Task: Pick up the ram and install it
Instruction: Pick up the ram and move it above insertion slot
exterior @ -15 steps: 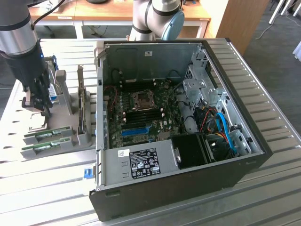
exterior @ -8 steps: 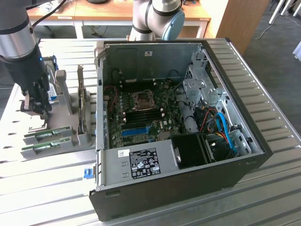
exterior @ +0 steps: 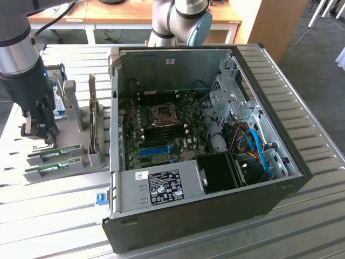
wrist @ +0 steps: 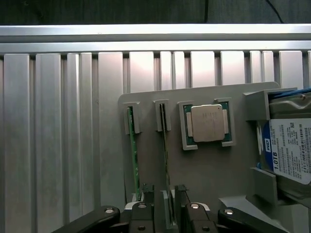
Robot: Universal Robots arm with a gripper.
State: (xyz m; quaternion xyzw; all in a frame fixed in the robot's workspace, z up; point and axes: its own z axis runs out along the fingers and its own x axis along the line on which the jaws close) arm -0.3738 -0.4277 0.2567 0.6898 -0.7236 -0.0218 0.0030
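Wrist view | jaws apart, straddling ram (wrist: 165, 155) | ram on edge in grey holder (wrist: 209, 170)

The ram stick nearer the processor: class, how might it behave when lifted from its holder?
The ram stick is thin board, so probably stiff and light. Standing on edge in the grey holder, it could tip sideways once freed.

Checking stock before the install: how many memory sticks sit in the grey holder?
2. Both stand on edge in neighbouring slots of the holder: one stick farther from the processor, the other stick nearer it. None looks hidden.
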